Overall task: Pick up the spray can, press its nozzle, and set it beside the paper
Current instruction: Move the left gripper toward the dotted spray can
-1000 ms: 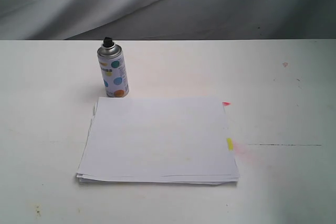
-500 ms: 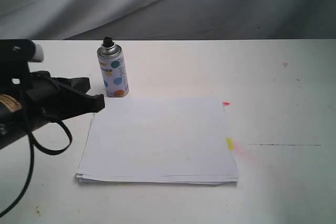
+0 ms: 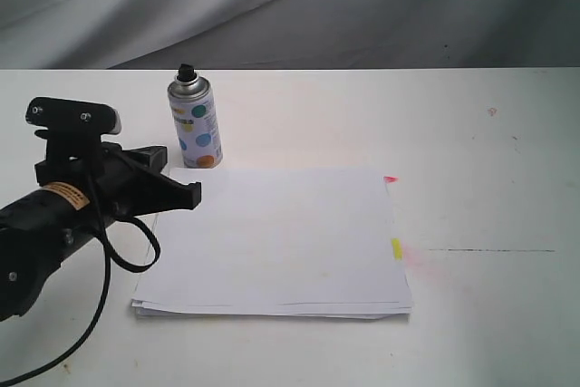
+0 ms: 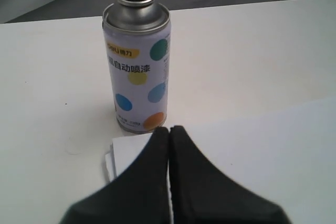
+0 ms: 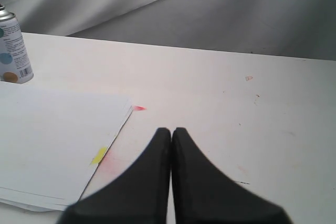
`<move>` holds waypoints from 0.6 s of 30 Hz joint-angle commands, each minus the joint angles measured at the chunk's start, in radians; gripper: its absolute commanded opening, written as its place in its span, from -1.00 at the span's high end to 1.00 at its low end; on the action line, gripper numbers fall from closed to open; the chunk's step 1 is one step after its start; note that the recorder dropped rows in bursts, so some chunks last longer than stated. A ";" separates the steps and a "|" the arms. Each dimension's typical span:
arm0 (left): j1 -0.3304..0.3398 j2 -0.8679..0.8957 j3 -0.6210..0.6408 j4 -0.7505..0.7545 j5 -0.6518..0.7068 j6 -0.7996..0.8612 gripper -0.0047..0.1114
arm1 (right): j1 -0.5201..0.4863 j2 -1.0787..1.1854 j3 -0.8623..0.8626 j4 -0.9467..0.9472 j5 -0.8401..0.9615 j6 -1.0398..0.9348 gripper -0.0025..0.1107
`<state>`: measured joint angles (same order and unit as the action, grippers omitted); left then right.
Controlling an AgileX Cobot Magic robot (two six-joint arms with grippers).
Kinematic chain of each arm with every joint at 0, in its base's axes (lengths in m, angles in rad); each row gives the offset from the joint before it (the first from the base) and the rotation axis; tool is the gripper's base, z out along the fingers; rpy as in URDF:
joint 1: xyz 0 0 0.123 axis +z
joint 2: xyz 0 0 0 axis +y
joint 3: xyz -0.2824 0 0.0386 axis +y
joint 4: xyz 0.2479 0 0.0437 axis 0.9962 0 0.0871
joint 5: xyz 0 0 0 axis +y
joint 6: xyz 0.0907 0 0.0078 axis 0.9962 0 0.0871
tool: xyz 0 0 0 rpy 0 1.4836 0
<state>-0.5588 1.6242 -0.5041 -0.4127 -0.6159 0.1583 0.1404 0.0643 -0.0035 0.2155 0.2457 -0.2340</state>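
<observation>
The glossy cylindrical spray can [image 3: 197, 129] stood upright on the matte table [image 3: 471, 160] just beside the flat paper [image 3: 272, 242]. The left gripper [image 4: 169, 129] and right gripper [image 5: 171, 129] had their jaws pressed together, empty.

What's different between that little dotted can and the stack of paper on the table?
The spray can stands upright; the paper lies flat. The can is narrow and colourfully dotted; the paper is far wider and plain white. Both rest on the white table.
</observation>
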 commanded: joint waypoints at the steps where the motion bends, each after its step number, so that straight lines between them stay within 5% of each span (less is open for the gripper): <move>1: -0.004 0.002 0.003 0.003 -0.037 0.009 0.92 | -0.001 -0.002 0.004 0.004 -0.001 0.003 0.96; 4: -0.004 0.004 0.003 0.018 -0.041 0.009 0.92 | -0.001 -0.002 0.004 0.004 -0.001 0.003 0.96; 7: -0.004 0.039 0.002 0.199 -0.093 -0.027 0.92 | -0.001 -0.002 0.004 0.004 -0.001 0.003 0.96; 12: 0.001 0.140 -0.003 0.077 -0.217 -0.101 0.92 | -0.001 -0.002 0.004 0.004 -0.001 0.003 0.96; 18: 0.001 0.237 -0.003 0.100 -0.334 -0.099 0.92 | -0.001 -0.002 0.004 0.004 -0.001 0.003 0.96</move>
<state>-0.5588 1.8376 -0.5041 -0.3137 -0.8963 0.0656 0.1404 0.0643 -0.0035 0.2155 0.2457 -0.2340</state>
